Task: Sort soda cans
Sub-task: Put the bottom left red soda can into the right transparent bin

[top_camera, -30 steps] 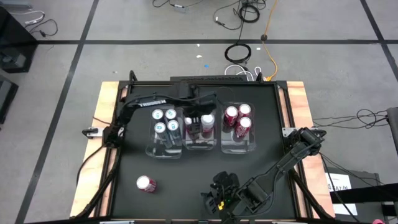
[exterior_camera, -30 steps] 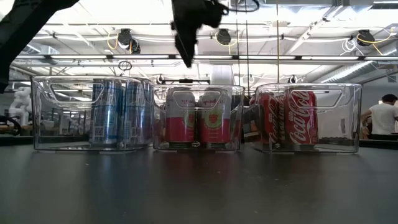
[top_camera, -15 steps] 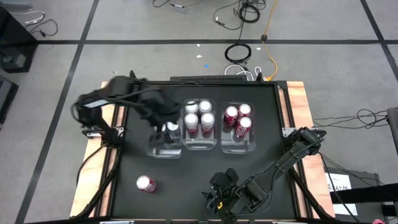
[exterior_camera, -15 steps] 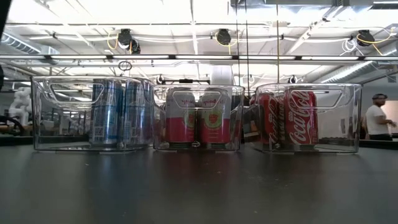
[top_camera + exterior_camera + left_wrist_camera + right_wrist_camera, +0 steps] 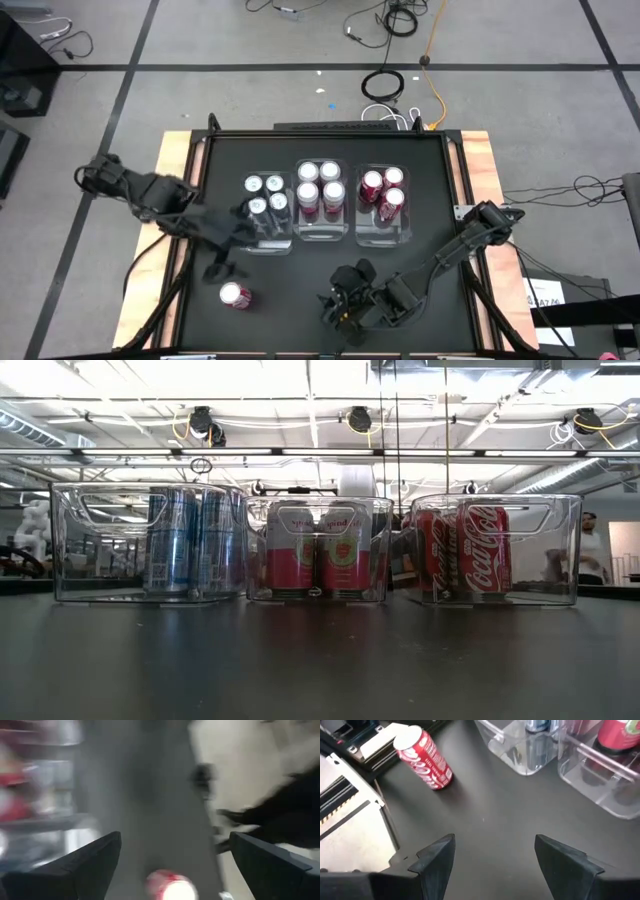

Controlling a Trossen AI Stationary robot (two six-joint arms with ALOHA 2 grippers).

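One red soda can (image 5: 235, 295) stands unsorted near the table's (image 5: 330, 290) front left corner; the left gripper (image 5: 216, 268), fingers apart, swings toward it, high above the table, presumably to fetch it. Right gripper (image 5: 340, 310) starts to move, empty, fingers apart, at the front edge.

The floor (image 5: 90, 110) around the rig is grey and smooth, crossed by dark lines that cut it into big squares. Loose cables lie beyond the far edge: a black coil (image 5: 382, 84), an orange cord (image 5: 433, 60) and a tangle of dark leads (image 5: 400, 18). More cable (image 5: 595, 188) trails on the right side. The tabletop (image 5: 300, 275) is matte black, with pale wooden boards (image 5: 168, 165) showing along its sides. Looking level across it, the ceiling (image 5: 320, 410) glows bright white, hung with pipes, beams and round dark fittings (image 5: 202, 420). Far off on the right, a person (image 5: 588, 545) in a light shirt stands, blurred.
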